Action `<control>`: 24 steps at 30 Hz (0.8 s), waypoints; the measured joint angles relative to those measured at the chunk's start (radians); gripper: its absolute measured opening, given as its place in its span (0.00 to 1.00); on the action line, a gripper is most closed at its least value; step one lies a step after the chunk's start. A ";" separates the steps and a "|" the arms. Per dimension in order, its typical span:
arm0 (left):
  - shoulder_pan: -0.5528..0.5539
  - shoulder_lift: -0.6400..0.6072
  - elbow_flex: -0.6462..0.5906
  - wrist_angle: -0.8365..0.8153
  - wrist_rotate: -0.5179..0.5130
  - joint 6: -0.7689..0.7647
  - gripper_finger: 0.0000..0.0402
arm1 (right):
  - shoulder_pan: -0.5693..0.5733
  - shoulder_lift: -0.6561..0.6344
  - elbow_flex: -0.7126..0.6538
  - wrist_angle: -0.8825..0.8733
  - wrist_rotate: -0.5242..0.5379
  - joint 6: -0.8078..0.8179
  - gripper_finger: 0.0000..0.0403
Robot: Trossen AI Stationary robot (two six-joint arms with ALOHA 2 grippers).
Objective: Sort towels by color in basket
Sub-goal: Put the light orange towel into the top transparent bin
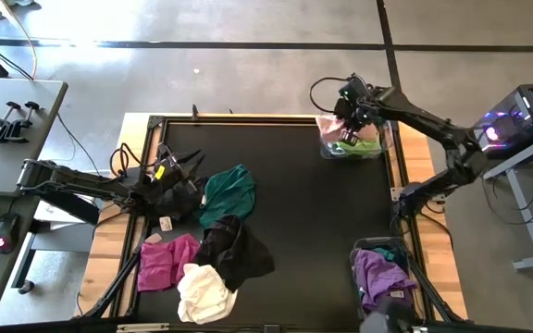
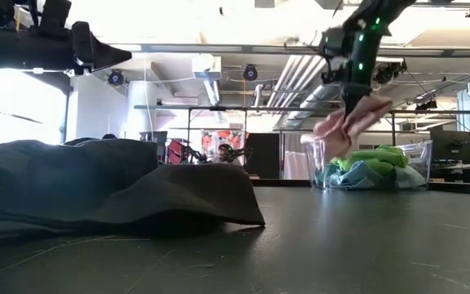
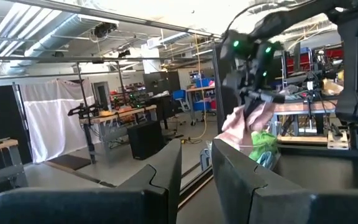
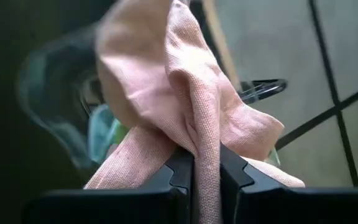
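High view: overhead, straight down on whole bench (image 1: 294, 203), both arms in frame; clear basket (image 1: 354, 143) at 1 o'clock of bench.
Low view: at bench-top level, faces across bench into room; dark towel (image 2: 113, 188) very near lens, same basket (image 2: 374, 175) farther off.
Left wrist view: looks forward past own fingers (image 3: 160, 180), level over bench toward basket and other arm.
Right wrist view: very close, pink towel (image 4: 179, 93) pinched between own fingers fills frame; basket behind.

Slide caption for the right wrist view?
Right pincer shut on peach-pink towel above clear basket.
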 joint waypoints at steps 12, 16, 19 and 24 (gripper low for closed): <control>0.000 0.000 0.000 0.000 0.000 -0.018 0.19 | -0.109 0.257 -0.012 -0.018 0.131 -0.160 0.12; 0.000 0.000 0.000 0.000 0.000 -0.019 0.19 | -0.102 0.274 -0.011 -0.074 0.163 -0.169 0.26; 0.000 0.000 0.000 0.000 0.000 -0.019 0.19 | -0.089 0.269 0.025 -0.163 0.205 -0.131 0.36; 0.000 0.000 0.000 0.001 0.000 -0.020 0.19 | -0.075 0.238 0.114 -0.280 0.216 -0.048 0.43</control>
